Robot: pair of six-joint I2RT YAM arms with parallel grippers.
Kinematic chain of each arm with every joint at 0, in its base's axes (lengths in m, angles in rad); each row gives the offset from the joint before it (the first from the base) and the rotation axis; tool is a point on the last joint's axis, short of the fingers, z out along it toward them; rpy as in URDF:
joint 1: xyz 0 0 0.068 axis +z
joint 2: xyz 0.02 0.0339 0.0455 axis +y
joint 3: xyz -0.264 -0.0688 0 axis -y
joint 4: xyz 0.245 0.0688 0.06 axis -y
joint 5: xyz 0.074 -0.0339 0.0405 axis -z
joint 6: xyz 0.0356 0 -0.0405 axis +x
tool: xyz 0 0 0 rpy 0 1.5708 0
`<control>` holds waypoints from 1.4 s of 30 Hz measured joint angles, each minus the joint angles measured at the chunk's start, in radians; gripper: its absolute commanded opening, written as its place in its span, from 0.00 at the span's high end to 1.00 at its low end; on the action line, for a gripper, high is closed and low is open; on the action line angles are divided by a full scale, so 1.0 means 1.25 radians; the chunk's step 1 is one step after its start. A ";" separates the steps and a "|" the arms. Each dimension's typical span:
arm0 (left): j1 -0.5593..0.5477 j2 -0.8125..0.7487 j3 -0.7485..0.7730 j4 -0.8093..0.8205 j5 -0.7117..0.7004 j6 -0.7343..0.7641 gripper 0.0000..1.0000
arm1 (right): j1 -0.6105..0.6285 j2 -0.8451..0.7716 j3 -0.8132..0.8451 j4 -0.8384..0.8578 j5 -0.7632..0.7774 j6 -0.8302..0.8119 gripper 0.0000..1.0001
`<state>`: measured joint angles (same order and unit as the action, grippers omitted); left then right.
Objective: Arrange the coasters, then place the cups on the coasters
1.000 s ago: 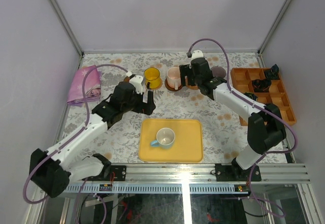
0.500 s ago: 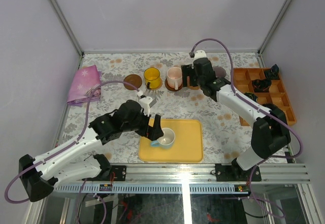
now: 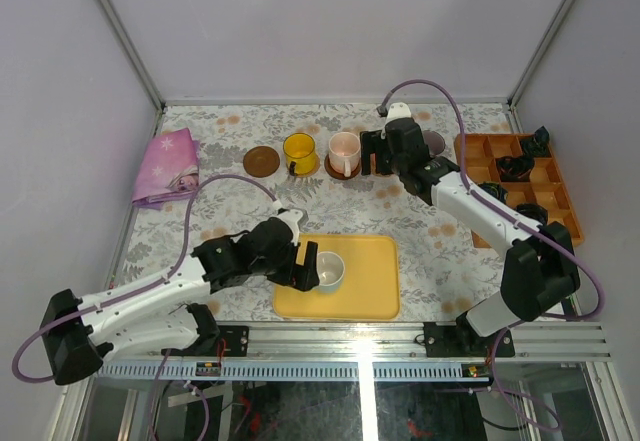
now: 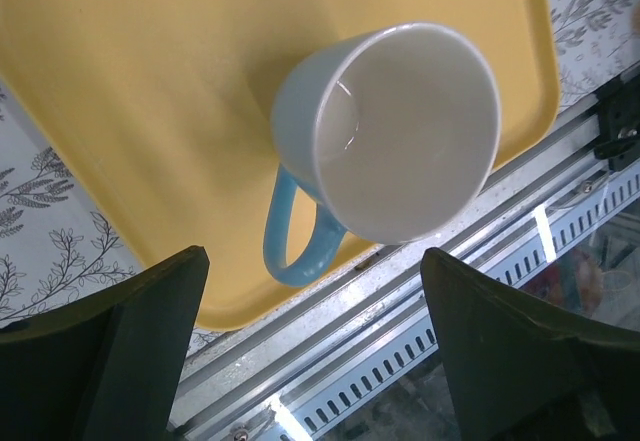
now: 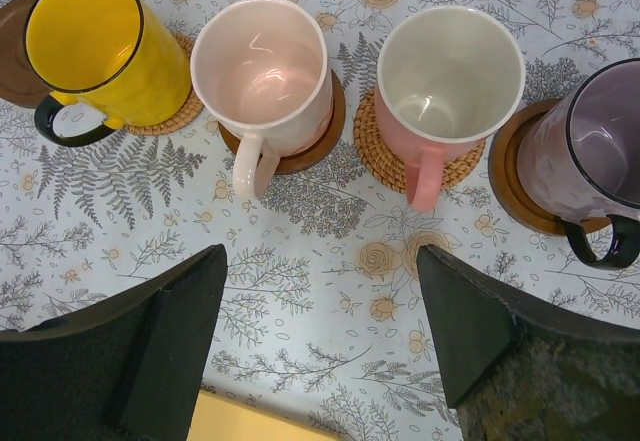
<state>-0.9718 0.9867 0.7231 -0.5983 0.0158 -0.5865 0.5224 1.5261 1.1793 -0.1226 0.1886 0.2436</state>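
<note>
A light blue cup (image 4: 390,131) with a white inside stands on the yellow tray (image 4: 140,81), handle (image 4: 295,236) toward the left. My left gripper (image 4: 312,291) is open, low beside it on the handle side, the cup just ahead of its fingertips. My right gripper (image 5: 320,291) hangs open over bare cloth in front of the back row. There, a yellow cup (image 5: 85,41) and a pink cup (image 5: 448,71) stand on tan woven coasters (image 5: 165,111), another pink cup (image 5: 262,71) and a purple-grey cup (image 5: 595,141) on dark brown coasters (image 5: 510,176). One dark brown coaster (image 3: 261,160) lies empty.
A folded pink cloth (image 3: 168,166) lies at the back left. An orange compartment tray (image 3: 520,196) with black parts sits at the right. The metal rail (image 3: 400,346) runs along the near edge, right in front of the yellow tray (image 3: 365,296).
My left arm has swung from beside the yellow cup toward the near edge and down to the light blue cup on the tray, its jaws narrowing slightly. The right arm has barely shifted.
</note>
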 measured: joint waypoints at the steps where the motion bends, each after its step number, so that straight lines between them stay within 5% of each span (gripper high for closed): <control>1: -0.005 0.003 -0.005 0.000 -0.002 -0.003 0.13 | 0.000 -0.001 0.000 0.000 0.000 0.000 0.16; 17: -0.034 0.052 -0.056 0.040 -0.044 0.015 0.25 | 0.000 -0.009 -0.010 0.000 -0.021 0.009 0.16; 42: -0.034 0.151 -0.026 0.175 -0.012 0.274 0.50 | 0.000 -0.010 -0.050 -0.006 -0.060 0.009 0.16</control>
<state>-1.0149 1.1755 0.6903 -0.3801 0.0010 -0.2436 0.5224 1.5135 1.1164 -0.1307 0.1143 0.2550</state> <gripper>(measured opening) 0.554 0.842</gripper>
